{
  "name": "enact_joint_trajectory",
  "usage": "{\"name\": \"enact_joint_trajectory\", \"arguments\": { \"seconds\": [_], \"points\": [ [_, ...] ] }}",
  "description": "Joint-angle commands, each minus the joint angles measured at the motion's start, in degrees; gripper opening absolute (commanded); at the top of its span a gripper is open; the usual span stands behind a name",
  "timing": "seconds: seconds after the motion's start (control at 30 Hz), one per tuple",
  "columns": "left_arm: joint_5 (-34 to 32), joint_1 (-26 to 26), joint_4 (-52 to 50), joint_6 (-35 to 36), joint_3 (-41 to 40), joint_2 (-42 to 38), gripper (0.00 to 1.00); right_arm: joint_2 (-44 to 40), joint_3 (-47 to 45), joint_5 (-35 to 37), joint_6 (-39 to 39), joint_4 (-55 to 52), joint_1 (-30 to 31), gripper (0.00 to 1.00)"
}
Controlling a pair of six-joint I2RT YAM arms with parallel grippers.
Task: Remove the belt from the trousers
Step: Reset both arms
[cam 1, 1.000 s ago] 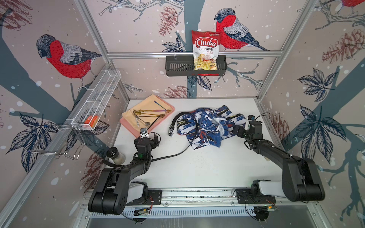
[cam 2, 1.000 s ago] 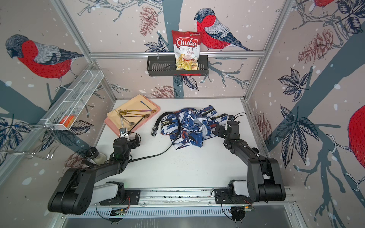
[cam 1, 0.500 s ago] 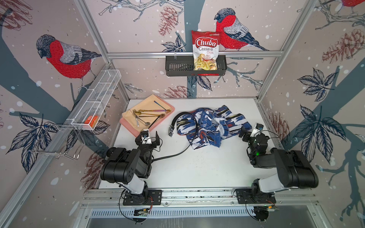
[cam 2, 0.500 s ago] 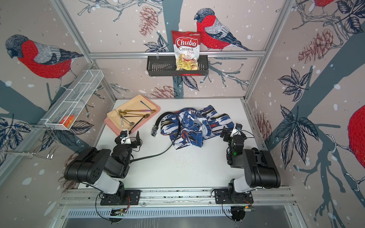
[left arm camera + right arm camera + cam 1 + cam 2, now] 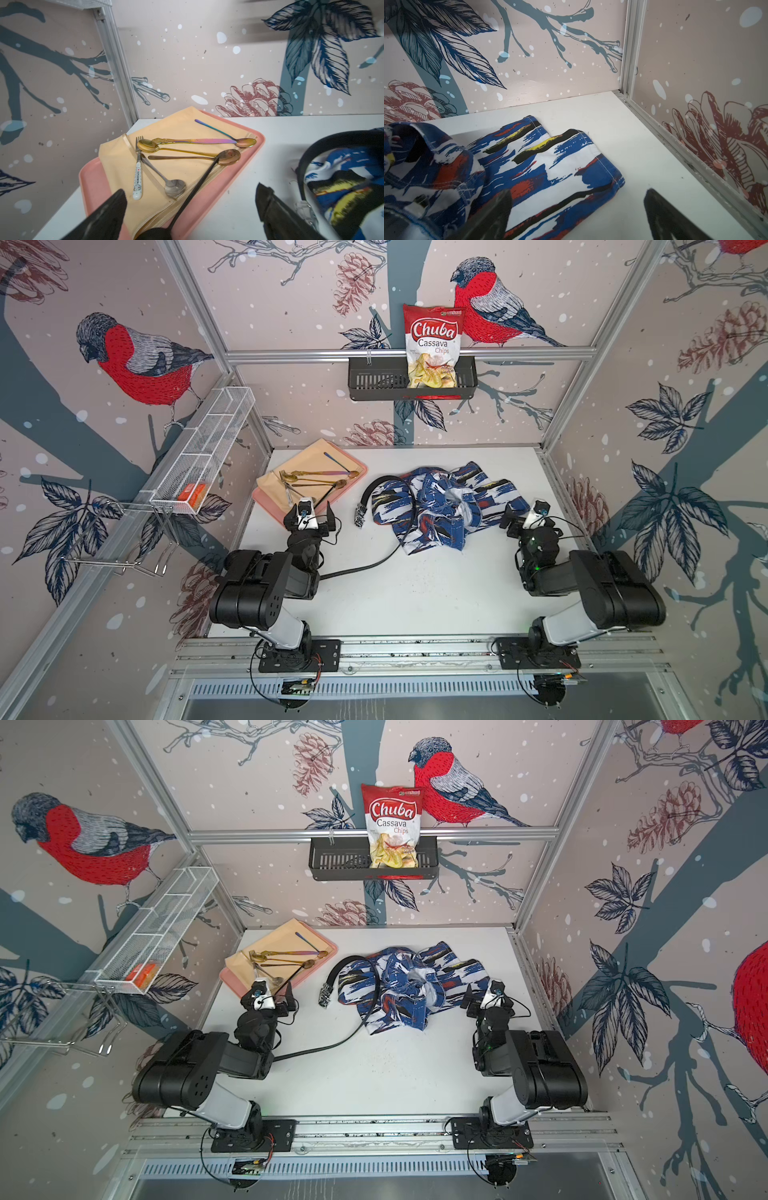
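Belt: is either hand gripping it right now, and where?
No. Both the left hand and the right hand are open and empty; the belt lies free, partly across the trousers.

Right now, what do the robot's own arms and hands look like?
Both arms are chunky black segments rising from white base links on black mounting plates, with thin black cables looping about. The left hand and right hand each have black fingers around a small white camera block.

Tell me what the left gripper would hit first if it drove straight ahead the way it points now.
Probably the back wall: the open left gripper points about level and would pass over the pink tray of cutlery, the long black utensil nearest. Depth is uncertain; the belt lies off to the side.
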Motion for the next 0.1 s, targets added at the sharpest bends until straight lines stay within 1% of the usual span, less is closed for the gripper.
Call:
{"name": "enact_joint_trajectory", "arguments": {
  "seconds": [0.0,0.07],
  "points": [
    [-0.5,0.3,-3.8,-1.2,0.4,-0.2,0.98,0.0,0.2,-1.4,0.4,1.3,-0.6,1.00],
    [-0.6,0.3,-3.8,-1.2,0.4,-0.2,0.98,-0.2,-0.6,-0.3,-0.5,2.8,0.2,1.00]
  ]
}}
